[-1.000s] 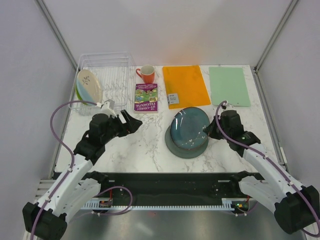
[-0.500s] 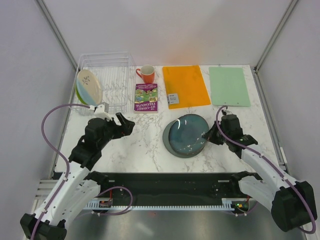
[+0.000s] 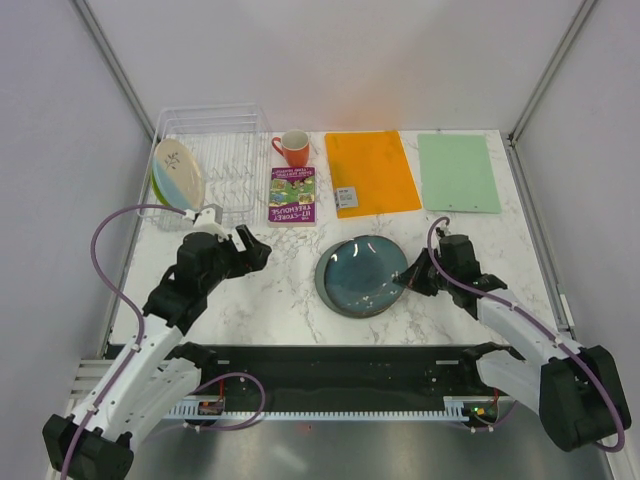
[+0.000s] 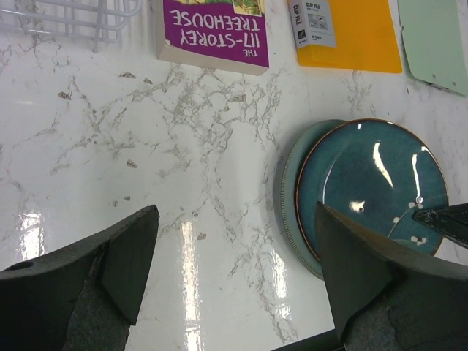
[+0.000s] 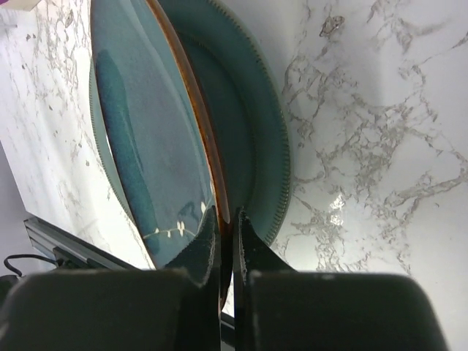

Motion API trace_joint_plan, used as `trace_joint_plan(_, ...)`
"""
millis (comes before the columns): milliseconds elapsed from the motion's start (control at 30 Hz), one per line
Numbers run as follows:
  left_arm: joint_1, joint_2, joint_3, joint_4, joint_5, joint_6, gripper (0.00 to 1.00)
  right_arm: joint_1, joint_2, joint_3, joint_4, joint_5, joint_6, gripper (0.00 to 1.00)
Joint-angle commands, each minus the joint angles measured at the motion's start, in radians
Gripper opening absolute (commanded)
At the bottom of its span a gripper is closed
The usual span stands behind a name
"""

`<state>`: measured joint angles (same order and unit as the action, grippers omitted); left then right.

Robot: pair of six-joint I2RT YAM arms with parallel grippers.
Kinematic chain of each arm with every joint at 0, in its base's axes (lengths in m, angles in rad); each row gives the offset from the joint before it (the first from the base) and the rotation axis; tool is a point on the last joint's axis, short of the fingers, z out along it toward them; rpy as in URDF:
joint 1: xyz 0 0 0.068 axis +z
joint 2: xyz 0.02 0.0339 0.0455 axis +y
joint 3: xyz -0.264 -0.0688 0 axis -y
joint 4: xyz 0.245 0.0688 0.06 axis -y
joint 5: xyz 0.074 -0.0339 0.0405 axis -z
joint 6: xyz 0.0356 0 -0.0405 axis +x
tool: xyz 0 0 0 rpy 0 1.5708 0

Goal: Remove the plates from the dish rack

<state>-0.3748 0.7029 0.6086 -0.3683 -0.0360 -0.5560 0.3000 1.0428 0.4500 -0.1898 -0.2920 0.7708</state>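
The glossy dark teal plate (image 3: 358,273) is held tilted over the grey-green plate (image 3: 329,293) at the table's middle. My right gripper (image 3: 405,279) is shut on the teal plate's right rim (image 5: 208,153); the grey-green plate (image 5: 256,139) shows beneath it. My left gripper (image 3: 255,245) is open and empty above bare marble, left of both plates (image 4: 365,183). The cream-and-blue plate (image 3: 180,170) stands in the dish rack (image 3: 235,140) at the back left, with the lime-green plate (image 3: 156,184) behind it.
An orange mug (image 3: 294,148) and a purple book (image 3: 292,194) sit right of the rack. An orange mat (image 3: 370,172) and a green mat (image 3: 459,172) lie at the back. The book (image 4: 212,33) also shows in the left wrist view.
My right gripper has lowered the teal plate and carried it left; both plates have shifted left. My left arm has barely moved.
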Motion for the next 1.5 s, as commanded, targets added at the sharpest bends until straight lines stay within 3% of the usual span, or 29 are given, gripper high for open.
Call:
trace_joint_plan(0,0.002,0.006,-0.006,0.006,-0.015,0.031,0.92,-0.001,-0.085,-0.010,0.124,-0.055,0.028,0.00)
trace_joint_plan(133,0.002,0.012,-0.012,0.011,-0.016,0.028,0.92,-0.004,-0.069,-0.002,0.133,-0.081,0.032,0.00)
trace_joint_plan(367,0.001,0.024,-0.018,0.019,-0.008,0.022,0.92,-0.006,-0.073,-0.094,0.386,-0.168,0.159,0.00)
trace_joint_plan(633,0.002,0.027,-0.029,0.026,-0.012,0.019,0.92,-0.006,0.017,-0.103,0.438,-0.214,0.159,0.00)
trace_joint_plan(767,0.001,0.030,-0.033,0.028,-0.013,0.015,0.92,-0.007,0.092,-0.088,0.435,-0.242,0.140,0.21)
trace_joint_plan(800,0.002,0.032,-0.036,0.029,-0.013,0.013,0.92,-0.006,0.095,-0.086,0.428,-0.239,0.134,0.37)
trace_joint_plan(900,0.001,0.033,-0.035,0.029,-0.019,0.015,0.92,-0.007,0.095,-0.074,0.382,-0.208,0.107,0.60)
trace_joint_plan(1067,0.001,0.038,-0.030,0.031,-0.025,0.022,0.92,-0.007,0.059,-0.001,0.192,-0.069,0.018,0.73)
trace_joint_plan(1133,0.002,0.044,-0.026,0.031,-0.028,0.024,0.92,-0.007,0.043,0.030,0.071,-0.023,-0.045,0.84)
trace_joint_plan(1233,0.002,0.055,-0.012,0.029,-0.047,0.037,0.92,-0.006,0.020,0.085,-0.032,0.072,-0.114,0.92)
trace_joint_plan(1467,0.001,0.138,0.142,0.002,-0.233,0.141,0.95,-0.007,0.002,0.165,-0.158,0.201,-0.192,0.93)
